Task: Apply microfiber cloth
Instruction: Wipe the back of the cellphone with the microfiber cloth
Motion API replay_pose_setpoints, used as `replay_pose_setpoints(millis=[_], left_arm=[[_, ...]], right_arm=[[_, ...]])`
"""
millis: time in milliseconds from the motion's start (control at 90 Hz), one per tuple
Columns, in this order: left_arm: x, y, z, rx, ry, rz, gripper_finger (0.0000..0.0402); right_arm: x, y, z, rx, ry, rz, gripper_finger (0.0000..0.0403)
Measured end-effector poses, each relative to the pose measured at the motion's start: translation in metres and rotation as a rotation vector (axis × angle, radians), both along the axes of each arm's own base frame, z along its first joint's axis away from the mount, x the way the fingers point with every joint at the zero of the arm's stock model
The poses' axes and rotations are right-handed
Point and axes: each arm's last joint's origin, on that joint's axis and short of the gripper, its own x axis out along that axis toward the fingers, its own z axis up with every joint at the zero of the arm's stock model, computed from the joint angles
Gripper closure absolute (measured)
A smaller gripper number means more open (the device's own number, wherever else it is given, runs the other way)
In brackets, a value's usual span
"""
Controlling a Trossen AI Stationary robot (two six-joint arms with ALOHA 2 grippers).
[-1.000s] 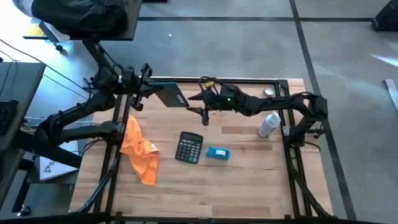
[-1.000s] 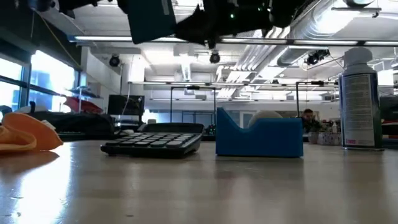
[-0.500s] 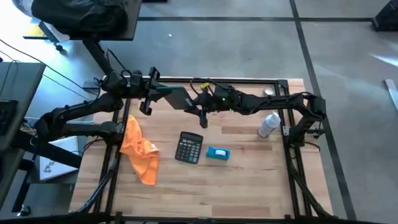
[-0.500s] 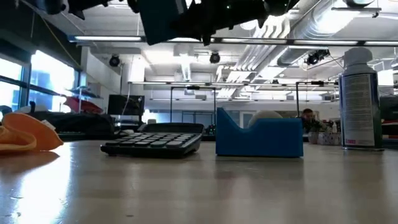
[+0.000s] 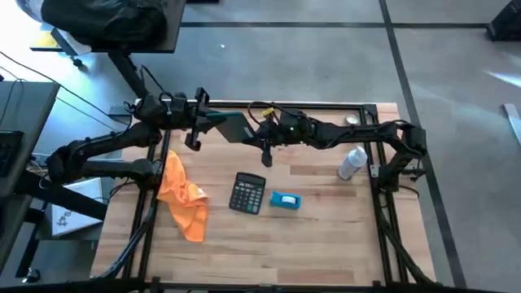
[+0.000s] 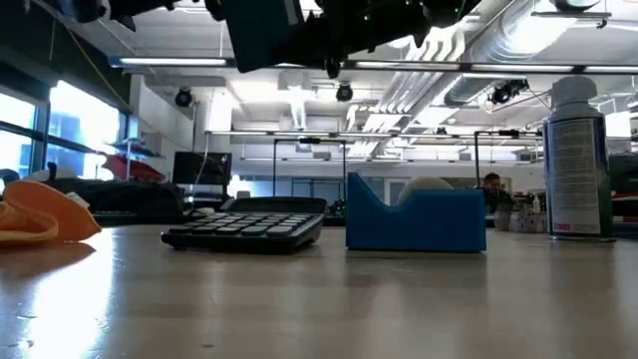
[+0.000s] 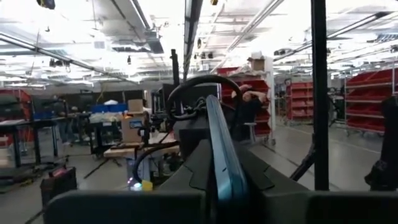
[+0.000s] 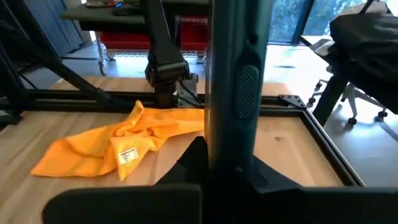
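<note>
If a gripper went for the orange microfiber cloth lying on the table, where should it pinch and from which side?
Probably from straight above, pinching a raised fold of the bright orange microfiber cloth. It lies crumpled on the wooden table with ridges standing up, while its flat edges offer the fingers nothing to close on.

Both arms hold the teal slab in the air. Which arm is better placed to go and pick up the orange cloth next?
Left: the microfiber cloth lies on the left arm's side, below the left gripper; the right gripper is farther away.

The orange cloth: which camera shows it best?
The high view: the microfiber cloth lies whole on the table's left side. The right wrist view shows it partly behind the teal slab; the low view catches one edge; the left wrist view, nothing.
</note>
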Motion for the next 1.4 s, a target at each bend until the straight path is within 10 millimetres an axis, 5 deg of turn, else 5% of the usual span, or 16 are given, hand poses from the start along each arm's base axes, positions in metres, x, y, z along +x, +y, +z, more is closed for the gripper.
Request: replay_pose_setpoints(millis=[467, 600, 1067, 1400], left_arm=[[-0.043, -0.023, 0.016, 0.116, 0.033, 0.054, 0.0204], [-0.051, -0.035, 0.011, 0.067, 0.174, 0.116, 0.0199], [-0.027, -0.079, -0.056, -0.184, 0.845, 0.043, 0.0202], [-0.037, -0.120, -0.097, -0.421, 1.354, 0.089, 0.0202]], right_arm=[[-0.023, -0.002, 0.021, -0.050, 0.059, -0.075, 0.0402], [-0.035, -0.003, 0.026, -0.084, 0.127, -0.143, 0.0402], [-0.074, 0.002, 0.038, -0.036, 0.315, -0.266, 0.0403], [-0.070, 0.012, 0.033, -0.046, 0.344, -0.239, 0.0403]])
